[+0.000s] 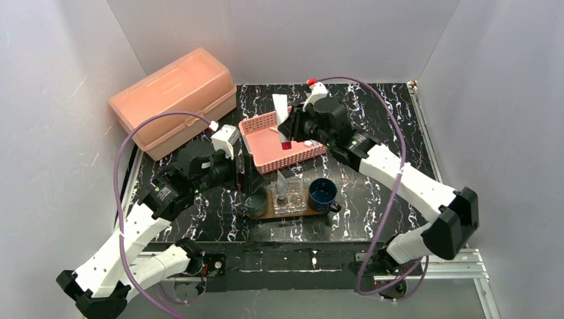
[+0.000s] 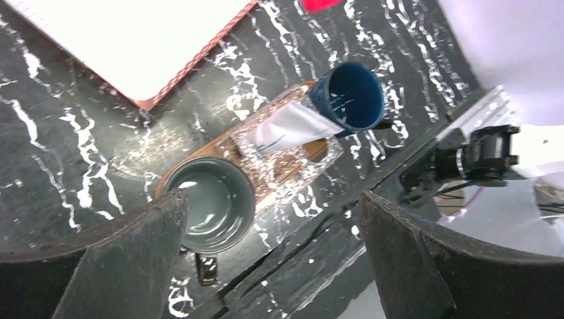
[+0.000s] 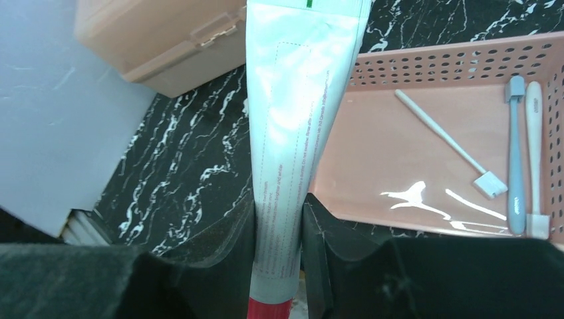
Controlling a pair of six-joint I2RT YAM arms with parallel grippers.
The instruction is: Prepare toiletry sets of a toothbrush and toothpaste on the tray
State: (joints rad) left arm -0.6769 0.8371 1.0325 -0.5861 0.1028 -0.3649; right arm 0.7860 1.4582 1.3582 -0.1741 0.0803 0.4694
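Silvery toothpaste tube point(image 3: 299, 100), print illegible, is pinched by right gripper point(image 3: 278, 226); left gripper point(image 2: 274, 212) gapes empty.

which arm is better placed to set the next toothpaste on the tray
Right. The right gripper is shut on a toothpaste tube, held above the pink basket. The left gripper hangs open by the tray, with nothing to place.

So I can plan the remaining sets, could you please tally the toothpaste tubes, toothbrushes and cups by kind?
Toothpaste tubes: 2 (one in the right hand, one in the clear box)
Toothbrushes: 3 (all in the pink basket)
Cups: 2 (one green, one blue)
Total: 7
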